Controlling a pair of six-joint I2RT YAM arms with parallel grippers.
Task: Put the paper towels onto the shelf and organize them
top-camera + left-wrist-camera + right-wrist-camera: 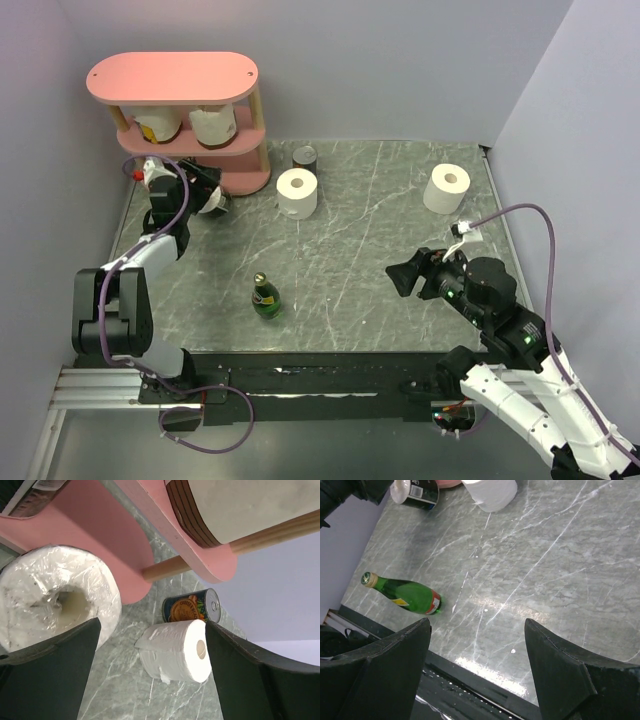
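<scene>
Top external shows two rolls [212,124] on the shelf [172,76] at eleven o'clock, three on the counter [380,230], my left end effector [151,625] and right end effector [477,622] both wide, empty.

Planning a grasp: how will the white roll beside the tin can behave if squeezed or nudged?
The white roll looks soft, so a grip would probably dent it. Standing on its flat end, it should slide, not roll, when nudged. Its loose edge may unwind.

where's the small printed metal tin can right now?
Top external view: the small metal tin can sits near the far edge of the grey table, just right of the pink three-tier shelf and behind a plain white paper towel roll.
</scene>
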